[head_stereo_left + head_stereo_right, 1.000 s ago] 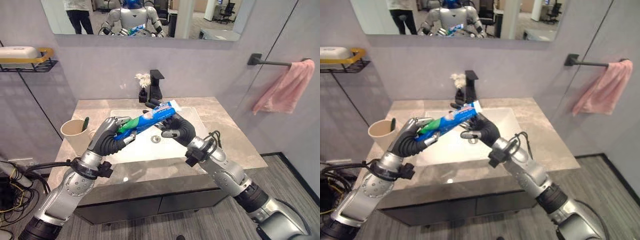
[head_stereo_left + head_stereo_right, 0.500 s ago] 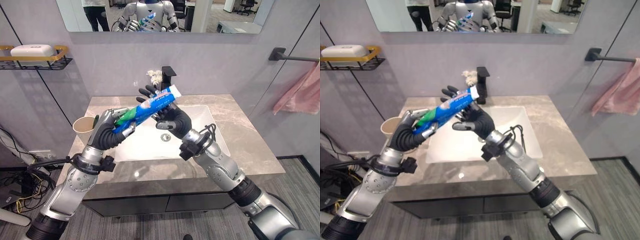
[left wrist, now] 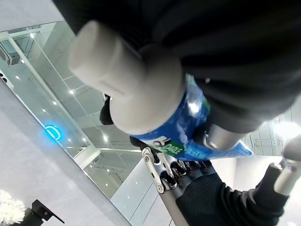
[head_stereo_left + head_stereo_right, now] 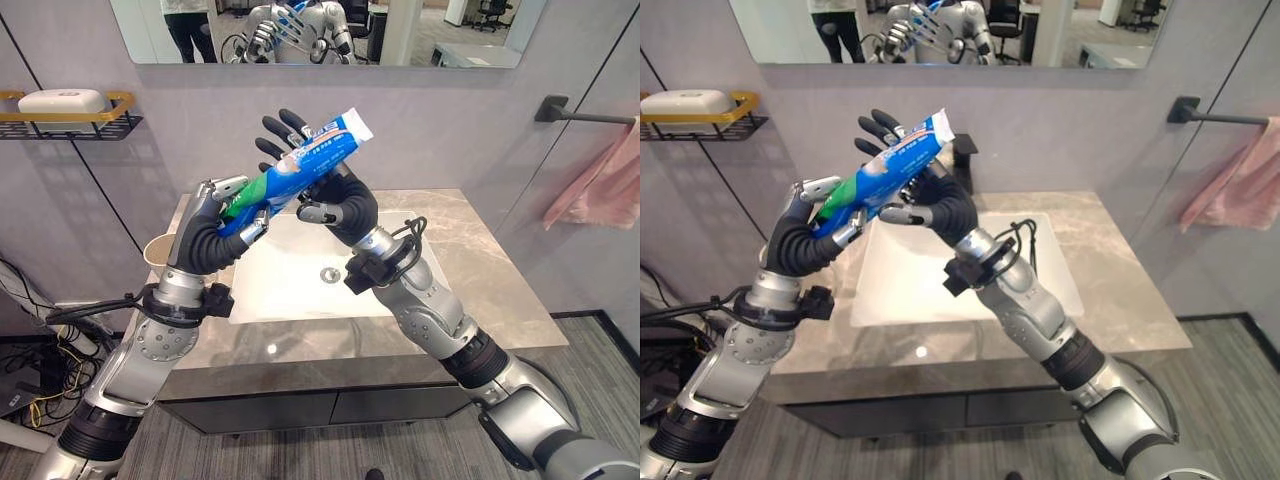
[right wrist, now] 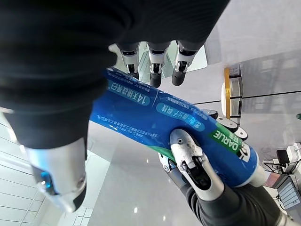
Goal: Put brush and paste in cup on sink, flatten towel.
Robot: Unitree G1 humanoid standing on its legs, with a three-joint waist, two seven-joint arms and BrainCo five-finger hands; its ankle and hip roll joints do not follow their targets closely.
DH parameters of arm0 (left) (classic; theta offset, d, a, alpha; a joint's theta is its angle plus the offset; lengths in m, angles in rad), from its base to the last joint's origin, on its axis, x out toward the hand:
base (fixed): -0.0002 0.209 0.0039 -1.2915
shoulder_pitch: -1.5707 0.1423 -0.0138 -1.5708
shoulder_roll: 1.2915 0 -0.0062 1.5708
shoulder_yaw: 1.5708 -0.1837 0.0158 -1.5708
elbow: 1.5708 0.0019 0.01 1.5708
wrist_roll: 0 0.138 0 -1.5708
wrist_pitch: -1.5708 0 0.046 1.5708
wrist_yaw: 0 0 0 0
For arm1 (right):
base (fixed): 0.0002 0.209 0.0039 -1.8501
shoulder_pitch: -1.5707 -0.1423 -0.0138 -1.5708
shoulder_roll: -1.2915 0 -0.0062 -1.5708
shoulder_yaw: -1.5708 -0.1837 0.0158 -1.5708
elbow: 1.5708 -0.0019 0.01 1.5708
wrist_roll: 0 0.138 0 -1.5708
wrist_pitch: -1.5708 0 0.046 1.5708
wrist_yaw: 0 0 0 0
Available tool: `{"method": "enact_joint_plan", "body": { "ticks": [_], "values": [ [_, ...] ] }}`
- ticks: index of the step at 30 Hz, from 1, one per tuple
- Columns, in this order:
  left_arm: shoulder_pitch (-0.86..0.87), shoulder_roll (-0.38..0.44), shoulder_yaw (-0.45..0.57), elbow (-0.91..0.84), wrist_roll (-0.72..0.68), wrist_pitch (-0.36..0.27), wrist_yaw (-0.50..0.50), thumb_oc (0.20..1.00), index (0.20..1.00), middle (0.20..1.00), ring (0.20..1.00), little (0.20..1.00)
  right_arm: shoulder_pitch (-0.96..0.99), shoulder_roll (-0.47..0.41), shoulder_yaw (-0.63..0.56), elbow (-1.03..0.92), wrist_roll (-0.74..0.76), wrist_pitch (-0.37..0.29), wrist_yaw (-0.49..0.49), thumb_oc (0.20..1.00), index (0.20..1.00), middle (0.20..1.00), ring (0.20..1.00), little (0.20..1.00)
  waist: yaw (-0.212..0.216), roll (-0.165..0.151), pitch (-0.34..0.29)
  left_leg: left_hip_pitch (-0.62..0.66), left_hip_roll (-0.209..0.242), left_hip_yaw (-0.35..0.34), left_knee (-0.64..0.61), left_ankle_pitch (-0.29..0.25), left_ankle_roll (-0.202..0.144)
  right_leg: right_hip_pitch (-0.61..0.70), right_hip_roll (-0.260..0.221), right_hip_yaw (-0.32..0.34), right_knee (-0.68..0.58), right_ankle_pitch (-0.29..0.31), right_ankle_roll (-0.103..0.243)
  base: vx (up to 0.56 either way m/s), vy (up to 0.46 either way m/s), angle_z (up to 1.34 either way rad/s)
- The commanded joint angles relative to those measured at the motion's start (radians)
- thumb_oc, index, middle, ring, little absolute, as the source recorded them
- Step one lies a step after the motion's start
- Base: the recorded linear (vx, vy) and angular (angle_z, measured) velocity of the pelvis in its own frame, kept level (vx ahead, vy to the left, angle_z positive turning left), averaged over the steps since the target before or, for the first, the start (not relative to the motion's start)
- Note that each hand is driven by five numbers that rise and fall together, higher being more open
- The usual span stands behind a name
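Note:
A blue and green toothpaste tube (image 4: pixel 300 172) is held slantwise high above the white sink basin (image 4: pixel 290 290). My left hand (image 4: pixel 215 235) is shut on its green cap end. My right hand (image 4: pixel 335 200) lies behind the tube's middle, fingers straight and spread, thumb below it. The right wrist view shows the tube (image 5: pixel 174 125) crossing under the palm, with the fingers (image 5: pixel 150 63) straight beyond it. A beige cup (image 4: pixel 157 250) stands on the counter's left side, mostly hidden by my left hand. A pink towel (image 4: pixel 603 180) hangs bunched from a black bar at the right.
The grey marble counter (image 4: pixel 480 280) surrounds the basin. A black faucet (image 4: pixel 965 155) stands at the back, partly behind my right hand. A wall shelf (image 4: pixel 65 112) with a white soap box is at upper left. A mirror (image 4: pixel 420 30) hangs above.
My left hand has lifted the toothpaste tube, my open right hand rising with it, from just above the basin up to faucet height and higher. The camera also shifted, so the towel sits further right.

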Motion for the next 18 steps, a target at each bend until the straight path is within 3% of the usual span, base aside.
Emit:
{"method": "enact_joint_plan", "body": {
  "ticks": [1,18],
  "values": [
    [-0.037,0.090,0.014,-0.070,-0.022,-0.029,0.029,0.200,0.200,0.200,0.200,0.200,-0.083,0.061,-0.041,-0.013,0.015,-0.072,-0.014,1.000,1.000,1.000,1.000,1.000,0.004,-0.069,-0.031,-0.014,-0.027,-0.008,0.004,-0.019,0.032,0.038,-0.097,0.018,0.001,-0.023,0.045,0.00,0.000,0.00],
    [0.010,0.045,-0.031,-0.038,-0.069,-0.026,0.016,0.200,0.200,0.200,0.200,0.200,-0.036,0.128,-0.063,-0.001,0.064,-0.104,-0.048,1.000,1.000,1.000,1.000,1.000,0.008,-0.064,-0.032,-0.011,-0.028,-0.003,0.004,-0.022,0.036,0.038,-0.092,0.021,0.001,-0.028,0.042,0.00,0.000,0.00]
  ]
}}
